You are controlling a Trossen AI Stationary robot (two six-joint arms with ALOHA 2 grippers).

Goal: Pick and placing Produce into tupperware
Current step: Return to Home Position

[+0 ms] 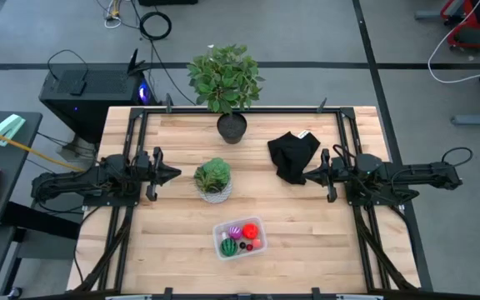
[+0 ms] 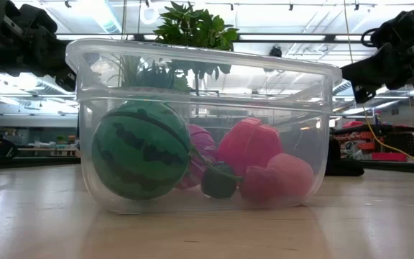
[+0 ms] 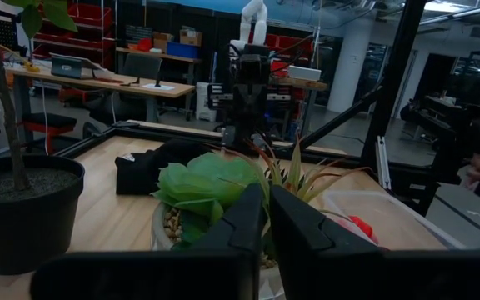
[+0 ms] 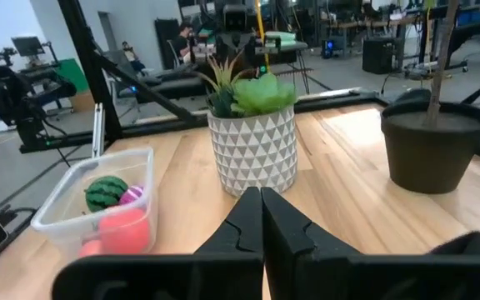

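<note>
The clear tupperware tub (image 1: 240, 238) stands on the table near its front edge. Inside lie the green striped ball (image 2: 141, 150), a purple piece (image 2: 201, 155), a red piece (image 2: 250, 144), a pink-red piece (image 2: 290, 175) and a small dark piece (image 2: 219, 181). The tub also shows in the right wrist view (image 4: 98, 200). My left gripper (image 1: 173, 174) is shut and empty at the table's left, left of the small potted plant. My right gripper (image 1: 307, 176) is shut and empty at the right, beside the black cloth.
A small succulent in a white patterned pot (image 1: 213, 180) stands at the table's middle. A tall leafy plant in a black pot (image 1: 227, 92) stands at the far edge. A black cloth (image 1: 292, 155) lies right of it. Bare wood (image 1: 323, 242) lies right of the tub.
</note>
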